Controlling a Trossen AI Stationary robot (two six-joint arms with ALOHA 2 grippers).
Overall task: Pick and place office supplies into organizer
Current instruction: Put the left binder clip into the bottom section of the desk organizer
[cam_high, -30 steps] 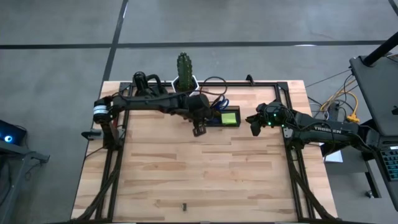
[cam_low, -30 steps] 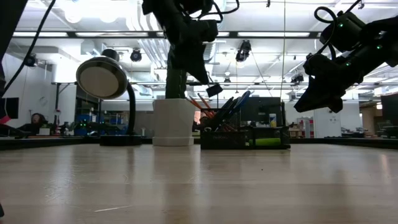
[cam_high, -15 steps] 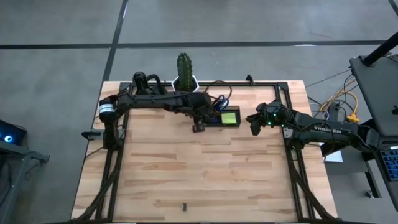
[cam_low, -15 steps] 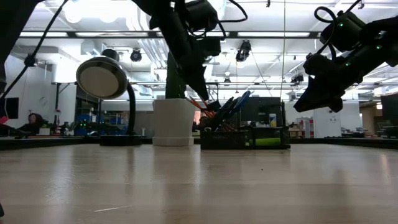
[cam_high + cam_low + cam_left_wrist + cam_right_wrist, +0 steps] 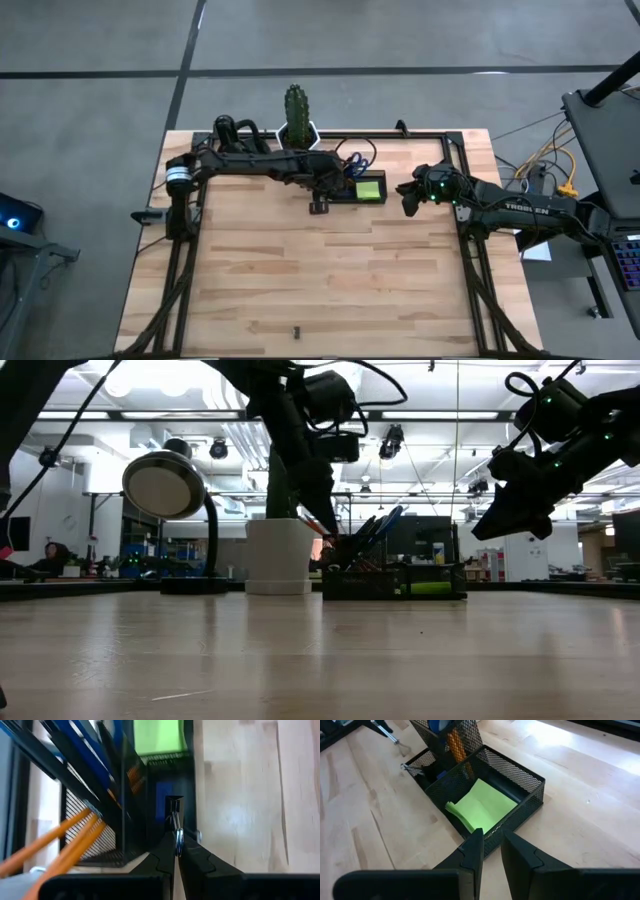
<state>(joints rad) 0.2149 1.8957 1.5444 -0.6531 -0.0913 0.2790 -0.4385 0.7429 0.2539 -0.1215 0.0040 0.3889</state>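
left gripper (image 5: 177,851) clenched on black clip (image 5: 174,810) | lowered since a second ago to organizer (image 5: 358,189) low compartment at far centre | drop imminent | right gripper (image 5: 490,851) slightly parted, empty, hovering right

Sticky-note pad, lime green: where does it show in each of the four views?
High view: sticky-note pad in the organizer's right end, near the table's far edge.
Low view: thin green strip low in the organizer's right end.
Left wrist view: green patch beyond the clip held in the left gripper.
Right wrist view: lying in the low compartment.
Shared landmark: the organizer.
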